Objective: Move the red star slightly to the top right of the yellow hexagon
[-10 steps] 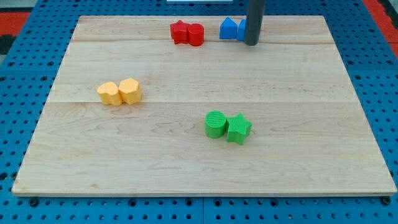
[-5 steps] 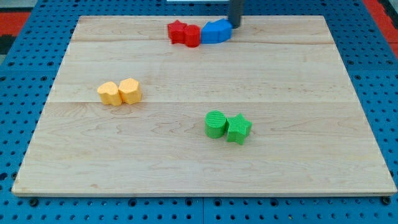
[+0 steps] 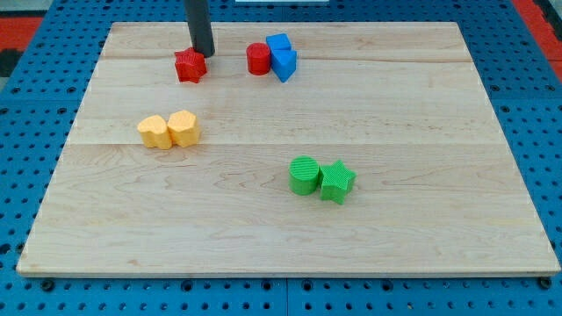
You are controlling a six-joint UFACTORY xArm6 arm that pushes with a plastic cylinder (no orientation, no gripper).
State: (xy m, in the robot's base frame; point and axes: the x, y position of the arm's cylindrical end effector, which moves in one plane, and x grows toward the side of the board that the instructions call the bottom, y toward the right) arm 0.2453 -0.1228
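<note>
Standing on the bench (image 3: 421, 246), my tip (image 3: 204, 53) sits just above and to the right of the red star (image 3: 190, 66), seemingly touching its upper right edge, though the contact is hard to confirm from this angle. This tool is a plain rod with no jaws, so it grips nothing. The red star lies above the yellow hexagon (image 3: 183, 128) and a little to its right, apart from it. A yellow heart (image 3: 155, 132) touches the hexagon's left side. Right of the star sits a red cylinder (image 3: 258, 59), with two blue blocks (image 3: 281, 57) pressed against its right side. Well below and right of the star, a green cylinder (image 3: 305, 175) touches a green star (image 3: 337, 182).
</note>
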